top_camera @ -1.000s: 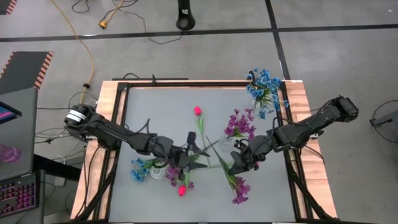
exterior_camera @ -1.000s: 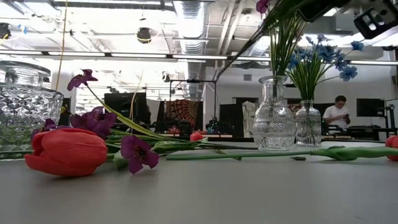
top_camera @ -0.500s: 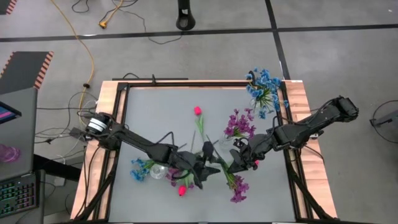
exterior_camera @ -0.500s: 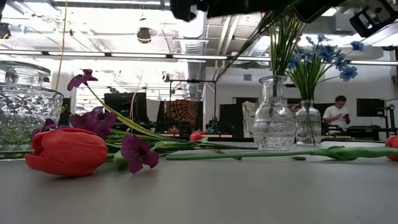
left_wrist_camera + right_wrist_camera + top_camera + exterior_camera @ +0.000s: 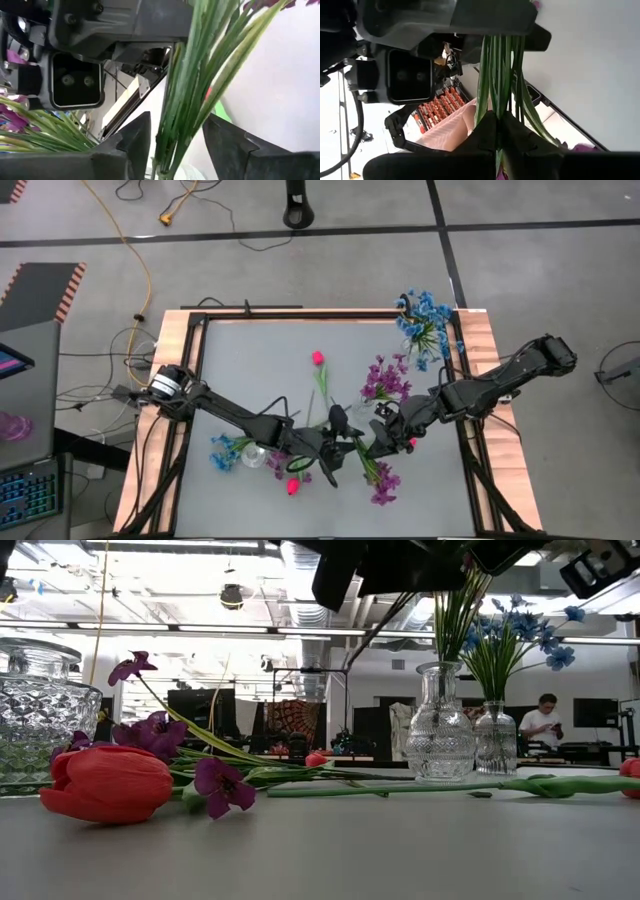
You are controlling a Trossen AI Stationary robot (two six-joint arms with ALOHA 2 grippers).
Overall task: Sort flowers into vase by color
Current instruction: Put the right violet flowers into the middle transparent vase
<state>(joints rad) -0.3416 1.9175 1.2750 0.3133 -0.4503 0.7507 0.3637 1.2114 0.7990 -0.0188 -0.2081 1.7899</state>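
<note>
The right tool (image 5: pixel 496 131) was clamped on the purple bunch's stems (image 5: pixel 496 70) while the left tool (image 5: pixel 172 140) (fingers apart) straddled them, probably for a handover.

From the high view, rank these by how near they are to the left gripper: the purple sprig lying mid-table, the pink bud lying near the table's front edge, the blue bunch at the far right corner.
From the left gripper, high view:
1. Purple sprig, its stems right at the gripper, blossoms toward the front.
2. Pink bud, front, on the gripper's left.
3. Blue bunch, far right corner, clearly farthest.
</note>
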